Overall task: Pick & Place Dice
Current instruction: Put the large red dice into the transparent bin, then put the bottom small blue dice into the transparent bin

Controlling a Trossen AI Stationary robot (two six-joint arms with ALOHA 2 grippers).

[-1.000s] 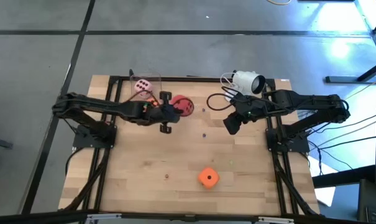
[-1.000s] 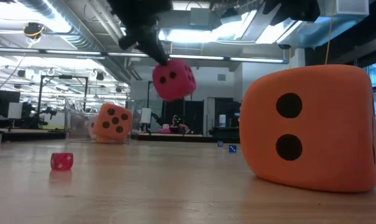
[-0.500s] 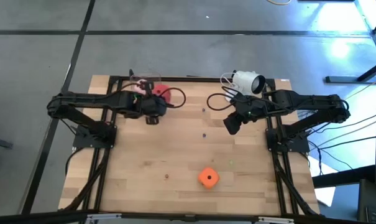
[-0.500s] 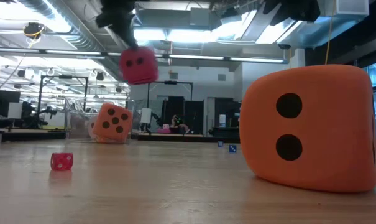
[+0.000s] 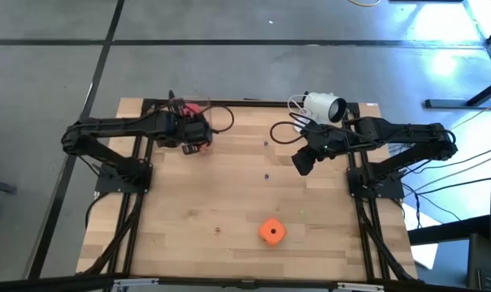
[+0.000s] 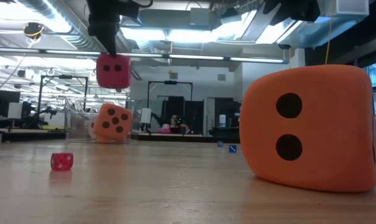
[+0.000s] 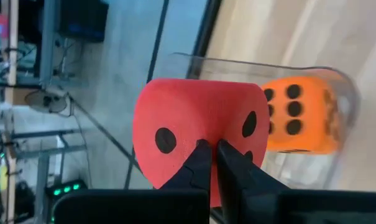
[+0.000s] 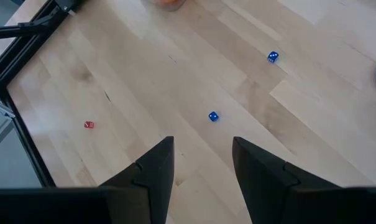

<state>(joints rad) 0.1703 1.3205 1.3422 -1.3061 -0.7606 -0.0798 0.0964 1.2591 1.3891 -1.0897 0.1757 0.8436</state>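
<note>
While the right gripper (image 8: 200, 165) hangs open w/ nothing in it over bare table (image 5: 229, 203), the left gripper (image 7: 212, 163) is clamped on the red die (image 7: 194, 134) up in the air, prob right over a clear container (image 7: 346, 93) w/ an orange die (image 7: 298, 118) inside.

The high view looks straight down on the whole table (image 5: 229, 203). The low view sits at table height, facing the far room. Each wrist view looks closely past its own hand. High and low views share the orange die (image 5: 271, 231).
</note>
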